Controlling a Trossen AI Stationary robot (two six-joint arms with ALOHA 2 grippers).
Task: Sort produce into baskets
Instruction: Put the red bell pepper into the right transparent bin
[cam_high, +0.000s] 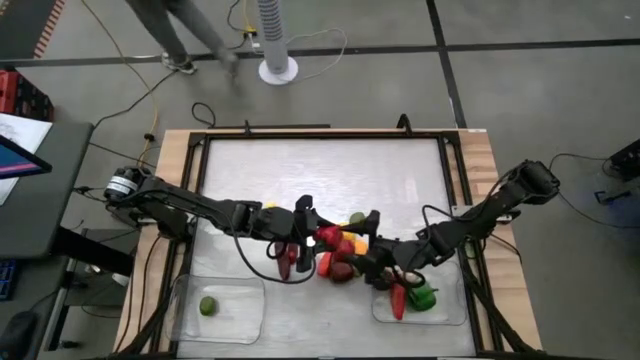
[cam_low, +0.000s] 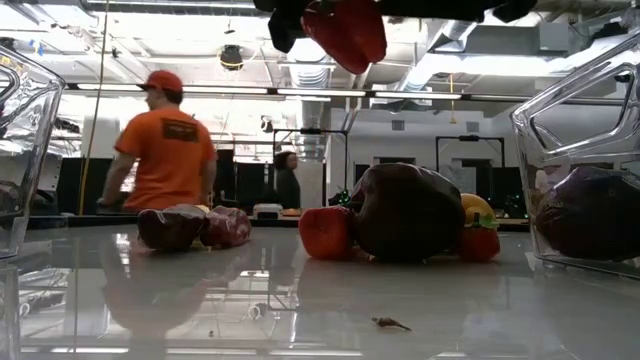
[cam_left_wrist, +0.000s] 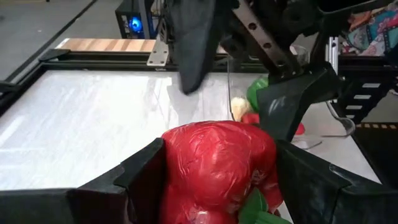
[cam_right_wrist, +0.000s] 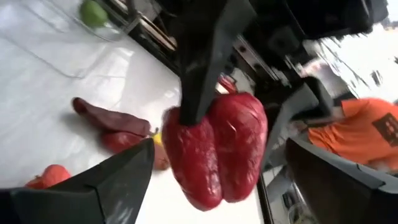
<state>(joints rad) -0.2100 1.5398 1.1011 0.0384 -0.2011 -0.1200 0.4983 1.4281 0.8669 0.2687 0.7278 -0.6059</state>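
Nearest, two clear baskets sit at the table's (cam_high: 320, 170) near edge. The left basket (cam_high: 250, 330) holds a lime (cam_high: 208, 306). The right basket (cam_high: 455, 318) holds a red chilli (cam_high: 398, 300) and a green pepper (cam_high: 424, 296).

Just beyond them, the left tool (cam_high: 291, 252) is clamped on a red pepper (cam_left_wrist: 214, 165), one finger on each flank. The low view shows the pepper lifted clear of the table, which the overhead view cannot. The right tool (cam_high: 380, 270) hangs close by with its fingers apart and nothing between them. Its own camera shows the pepper dangling from the other arm.

The pepper looks light, hollow and glossy, so probably slippery. The broad grip across its body seems safer than taking the stem.

Farther on lies the unsorted pile, including a dark purple piece (cam_low: 405, 210) and smaller red and yellow pieces. Beyond the table, a person in an orange shirt (cam_low: 165, 140) stands in the room.
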